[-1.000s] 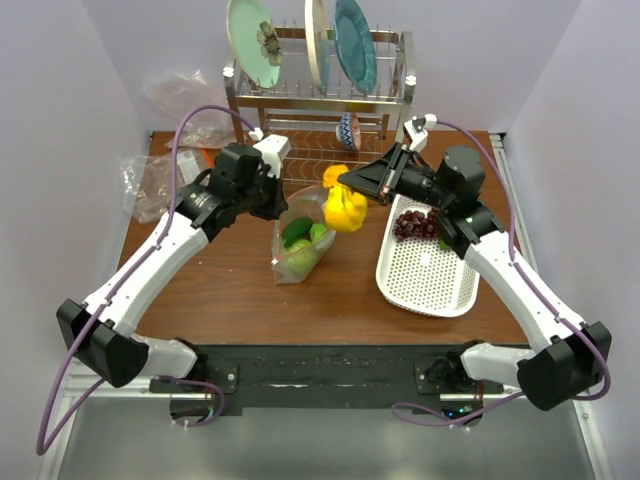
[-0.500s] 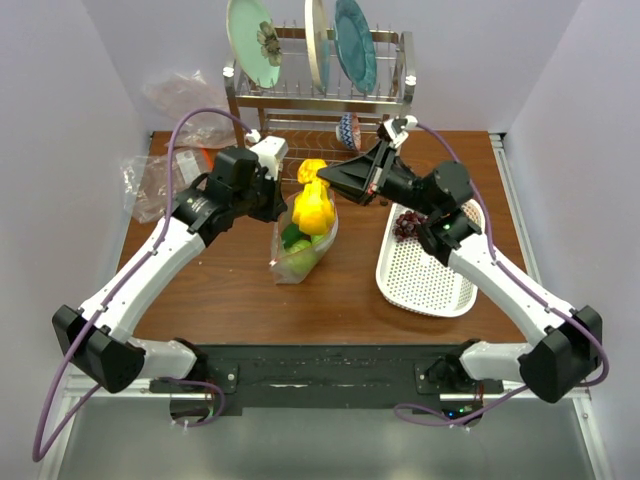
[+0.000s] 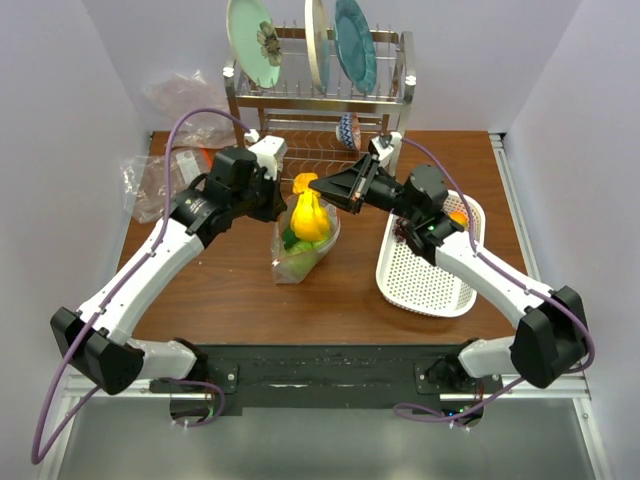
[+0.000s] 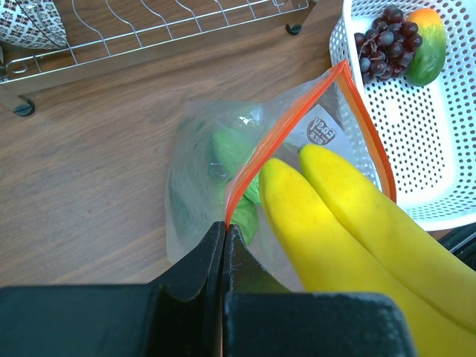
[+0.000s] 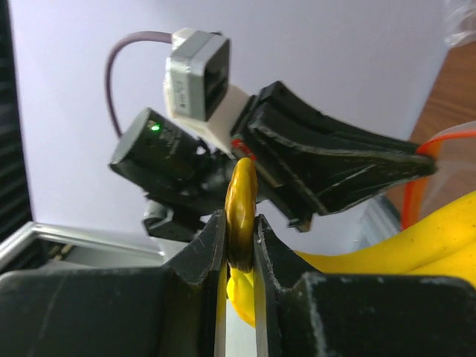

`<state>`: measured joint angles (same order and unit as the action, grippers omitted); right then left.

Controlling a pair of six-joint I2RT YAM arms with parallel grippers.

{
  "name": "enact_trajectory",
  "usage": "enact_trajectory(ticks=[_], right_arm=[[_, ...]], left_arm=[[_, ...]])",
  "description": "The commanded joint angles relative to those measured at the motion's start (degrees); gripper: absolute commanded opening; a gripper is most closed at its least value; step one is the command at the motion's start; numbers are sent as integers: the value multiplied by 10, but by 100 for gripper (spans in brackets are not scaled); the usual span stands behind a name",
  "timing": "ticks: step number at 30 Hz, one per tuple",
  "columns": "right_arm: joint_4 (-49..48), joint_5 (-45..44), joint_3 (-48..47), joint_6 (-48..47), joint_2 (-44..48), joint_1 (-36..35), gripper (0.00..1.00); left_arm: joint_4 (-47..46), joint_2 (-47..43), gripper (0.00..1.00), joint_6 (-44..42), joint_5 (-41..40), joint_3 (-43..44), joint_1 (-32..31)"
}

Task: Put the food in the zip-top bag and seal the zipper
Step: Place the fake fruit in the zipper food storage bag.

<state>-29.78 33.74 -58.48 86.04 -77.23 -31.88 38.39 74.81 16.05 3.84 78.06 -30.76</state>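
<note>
The left pincer (image 4: 224, 227) is pinching one end of the zipper (image 4: 286, 140), its jaws pressed tight on the orange-red strip. This is holding up that side of the zip-top bag (image 4: 197, 186) so that the mouth is gaping open. The right pincer (image 5: 239, 223) is gripping the stem of the bananas (image 4: 349, 223) in a narrow hold. There are two bananas, joined at the stem, and their tips are pointing into the open mouth.

The bag is sitting on the desk (image 4: 97, 163) between the two arms. Green food (image 4: 230, 149) is showing through the plastic, but the number of pieces cannot be told.

One white basket (image 4: 416, 126) is lying just to the right of the bag. At its far end it is holding one bunch of grapes (image 4: 387, 48) and one orange-and-green fruit (image 4: 428, 44), which are touching each other.

Behind the bag, one dish rack (image 3: 320, 105) is carrying three upright plates (image 3: 355, 40) and one patterned bowl (image 4: 30, 22) on its lower tier. Two crumpled clear bags (image 3: 150, 180) are lying at the far left corner.
</note>
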Motion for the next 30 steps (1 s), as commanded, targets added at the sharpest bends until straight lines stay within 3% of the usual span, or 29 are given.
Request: enact_trajectory(ticks=[1,7,12,13,14,17,19,25,30], right_arm=[[44,4,-46,-104,-37,-2,0],[-71,64,-61,-115,-121,-3,1],[-15,82,-105,-240,-154,-3,9],[-2,84,-109,-256,-152,-2,13],[12,85,-110,-284,-150,-3,33],[68,76,-114,-340,-126,-3,59],[122,70,-118,-369,-104,-2,64],[311,16,-150,-509,-46,-2,63],[422,-41,-170,-559,-25,-2,63]], left_arm=[[-23,-22,0,10,5,2,4],[-23,-22,0,8,4,-1,4],[-23,-17,0,8,10,-1,4],[-22,-14,0,7,7,-1,4],[-22,-15,0,7,6,-1,4],[-17,-14,0,5,-1,0,4],[-17,-13,0,4,-4,2,4],[-12,-7,0,-1,-11,8,4],[-12,-5,0,-1,-15,9,4]])
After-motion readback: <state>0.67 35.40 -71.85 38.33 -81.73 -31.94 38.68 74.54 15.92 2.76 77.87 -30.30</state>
